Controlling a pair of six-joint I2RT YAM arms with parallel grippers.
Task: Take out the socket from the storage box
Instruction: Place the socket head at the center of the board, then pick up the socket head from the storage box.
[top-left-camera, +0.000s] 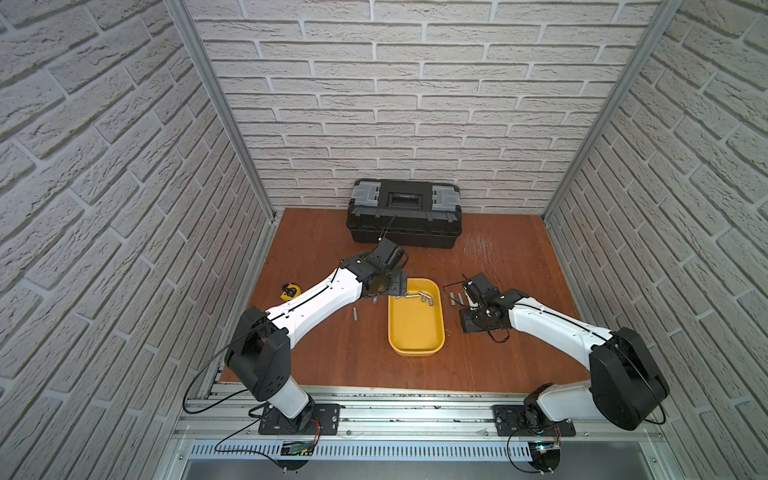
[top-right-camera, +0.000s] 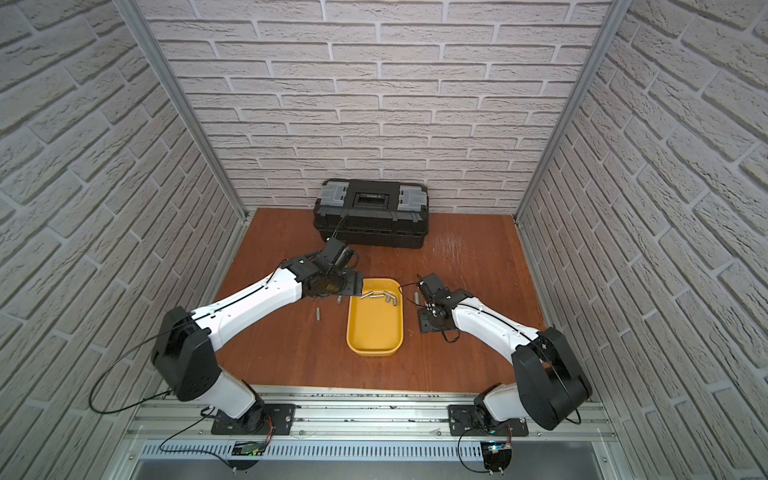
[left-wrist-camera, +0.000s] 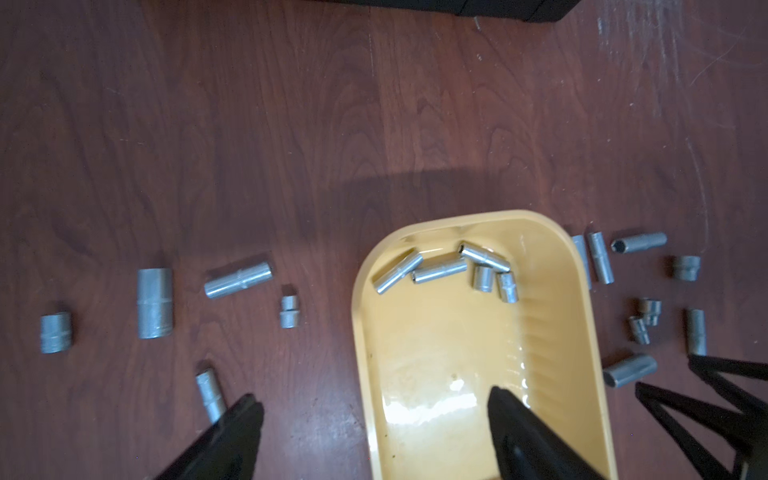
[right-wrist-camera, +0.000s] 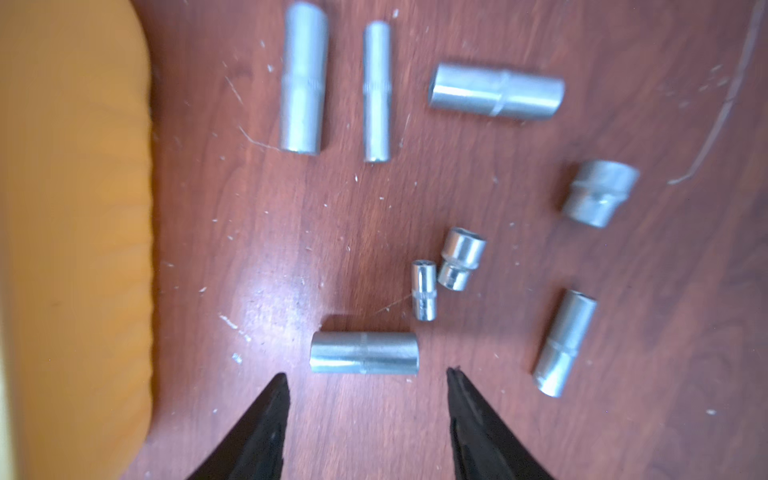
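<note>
Five steel sockets lie clustered at the upper end of the storage box, mid-frame. Hard, slick and likely to roll, I judge, so I'd pinch one across its barrel. My left gripper gapes wide and empty, straddling the box rim. My right gripper stands open over the table, holding nothing.

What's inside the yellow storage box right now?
Five sockets clustered at the far end of the storage box; remaining floor bare. In both top views the left gripper covers one far corner.
</note>
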